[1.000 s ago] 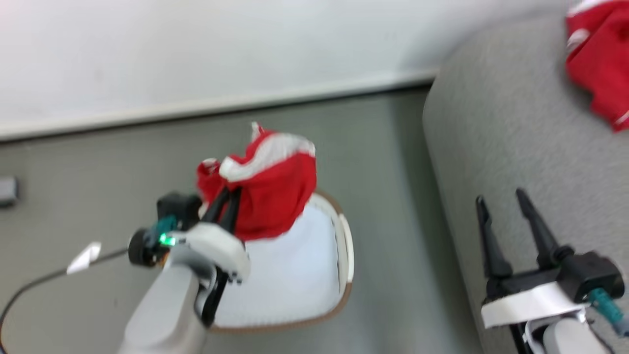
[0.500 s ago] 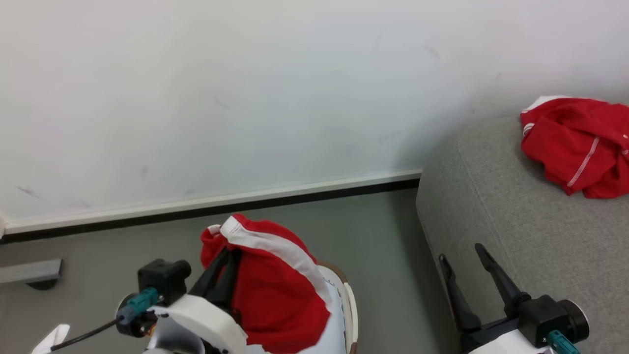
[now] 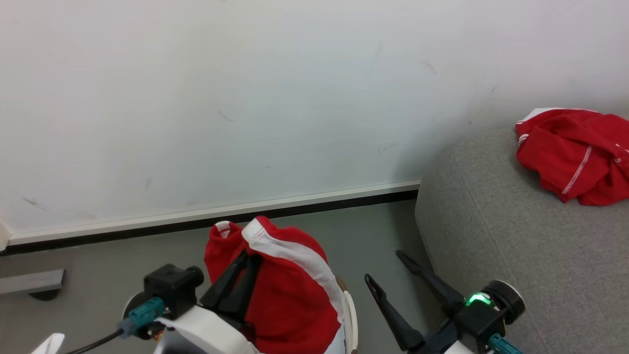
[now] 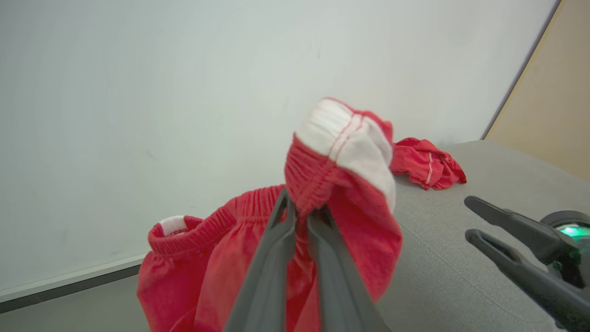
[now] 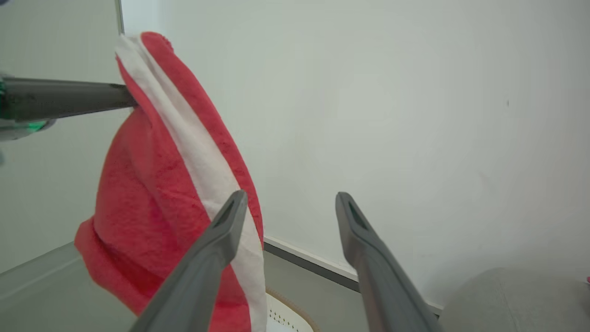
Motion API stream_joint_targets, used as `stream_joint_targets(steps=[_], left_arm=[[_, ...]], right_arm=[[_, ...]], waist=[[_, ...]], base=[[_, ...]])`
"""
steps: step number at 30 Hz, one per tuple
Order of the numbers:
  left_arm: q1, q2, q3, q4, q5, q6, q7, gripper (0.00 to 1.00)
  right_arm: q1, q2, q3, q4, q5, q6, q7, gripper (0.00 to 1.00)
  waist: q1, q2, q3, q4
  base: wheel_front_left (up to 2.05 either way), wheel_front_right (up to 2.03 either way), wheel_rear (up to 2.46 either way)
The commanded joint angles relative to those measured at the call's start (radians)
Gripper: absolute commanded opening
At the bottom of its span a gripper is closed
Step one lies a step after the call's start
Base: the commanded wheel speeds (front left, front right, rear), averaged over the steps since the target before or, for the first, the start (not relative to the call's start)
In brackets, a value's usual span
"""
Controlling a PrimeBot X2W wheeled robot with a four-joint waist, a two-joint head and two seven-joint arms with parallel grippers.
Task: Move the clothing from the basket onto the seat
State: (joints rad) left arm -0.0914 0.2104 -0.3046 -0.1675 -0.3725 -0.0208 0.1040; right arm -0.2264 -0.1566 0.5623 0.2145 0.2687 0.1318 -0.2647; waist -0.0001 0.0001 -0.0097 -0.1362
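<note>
Two red pieces of the clothing show. The first garment (image 3: 575, 157) lies crumpled on the seat (image 3: 491, 236), back from its rounded edge — that share is done. The second garment (image 3: 290, 295) hangs over the basket (image 3: 350, 314), its gathered waistband pinched in our left claw (image 3: 250, 258), which is clamped tight on it; we judge the carry across and the release remain. Our right claw (image 3: 383, 266) stands spread wide and empty, beside the seat's edge. Whether more lies in the basket we cannot tell.

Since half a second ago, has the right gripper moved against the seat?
Yes. The right gripper has swung left, off the seat, over the floor toward the held clothing.
</note>
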Motion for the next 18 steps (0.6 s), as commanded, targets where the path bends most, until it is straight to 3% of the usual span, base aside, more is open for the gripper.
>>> stream_joint_targets(steps=[1,12,18], left_arm=[[0.01,0.006,-0.005,-0.005,-0.005,-0.005,0.003,0.0],[-0.046,-0.012,-0.104,0.032,0.025,-0.048,0.023,0.0],[-0.067,-0.034,-0.171,0.049,0.019,-0.07,0.026,0.0]], right_arm=[[-0.031,-0.013,0.023,-0.007,0.01,-0.002,0.001,1.0],[-0.246,-0.089,0.332,0.029,0.118,-0.002,0.001,1.0],[-0.319,-0.088,0.441,0.09,0.175,-0.002,0.001,1.0]], waist=[[0.0001,-0.0001,0.002,-0.003],[0.0001,-0.0001,0.017,-0.001],[0.0001,-0.0001,0.017,0.008]], base=[[0.0,0.0,0.0],[0.0,0.0,0.0],[0.0,0.0,0.0]])
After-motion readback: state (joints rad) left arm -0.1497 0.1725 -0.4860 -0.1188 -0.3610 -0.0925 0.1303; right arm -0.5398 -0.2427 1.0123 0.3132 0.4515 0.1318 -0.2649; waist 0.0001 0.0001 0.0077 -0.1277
